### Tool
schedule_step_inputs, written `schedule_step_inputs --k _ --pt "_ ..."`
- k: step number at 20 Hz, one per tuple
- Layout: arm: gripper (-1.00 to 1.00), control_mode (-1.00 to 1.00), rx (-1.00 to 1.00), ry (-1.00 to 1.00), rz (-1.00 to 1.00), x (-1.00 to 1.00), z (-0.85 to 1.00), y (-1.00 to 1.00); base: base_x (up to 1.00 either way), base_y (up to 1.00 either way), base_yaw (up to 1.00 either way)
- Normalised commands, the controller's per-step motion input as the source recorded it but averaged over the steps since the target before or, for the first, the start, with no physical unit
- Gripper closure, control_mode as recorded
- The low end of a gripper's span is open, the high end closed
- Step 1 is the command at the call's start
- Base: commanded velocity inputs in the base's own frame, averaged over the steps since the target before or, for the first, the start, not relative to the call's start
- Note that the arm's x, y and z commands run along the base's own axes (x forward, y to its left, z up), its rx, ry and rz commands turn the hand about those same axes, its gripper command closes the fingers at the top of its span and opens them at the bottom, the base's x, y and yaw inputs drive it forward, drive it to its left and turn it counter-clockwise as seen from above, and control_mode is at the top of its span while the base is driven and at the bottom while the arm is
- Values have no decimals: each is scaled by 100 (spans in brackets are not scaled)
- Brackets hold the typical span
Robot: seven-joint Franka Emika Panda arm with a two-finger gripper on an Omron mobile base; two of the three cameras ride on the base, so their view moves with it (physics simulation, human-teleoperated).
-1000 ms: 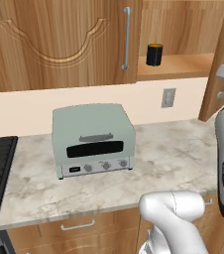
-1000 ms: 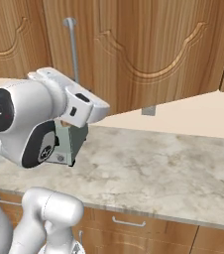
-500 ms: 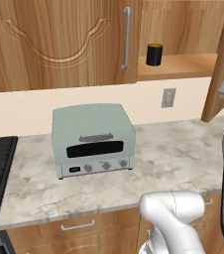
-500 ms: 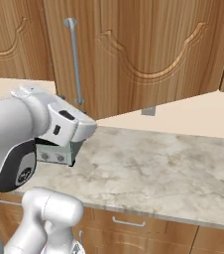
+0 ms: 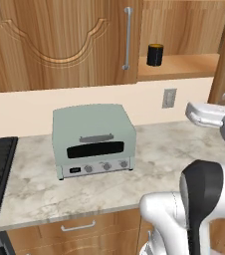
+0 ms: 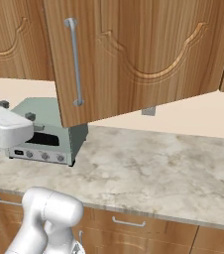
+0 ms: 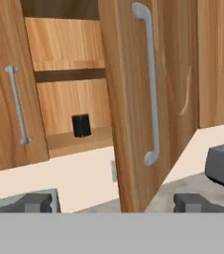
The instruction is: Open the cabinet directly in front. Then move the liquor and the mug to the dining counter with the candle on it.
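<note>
Reaching past the open cabinet door (image 7: 134, 99), the arm should aim its empty, wide-spread gripper (image 7: 115, 203) squarely at the mug (image 7: 81, 125) on the shelf.

The cabinet (image 7: 134, 99) is medium-brown wood with visible grain and a smooth satin finish, its carved panels cut in shallow relief; its long bar handle (image 7: 148, 84) looks like brushed silver metal. The shelf (image 5: 179, 67) inside is paler, matt wood. The mug (image 5: 155, 55) looks glossy black. The surface (image 6: 148, 168) is polished beige-grey marble with veining. The toaster oven (image 5: 94, 139) has a matt pale-green shell and a dark glassy door.
</note>
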Motion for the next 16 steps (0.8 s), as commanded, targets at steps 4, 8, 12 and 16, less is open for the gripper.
schedule_step_inputs --k 4,8,12,16 --pt "-100 -100 -40 -13 -36 -6 26 100 0 0 0" --pt "-100 -100 -24 0 -33 78 5 60 0 0 0" --pt "-100 -100 -1 4 -14 100 -4 -2 0 0 0" --pt "-100 -100 0 7 -7 100 -11 -25 0 0 0"
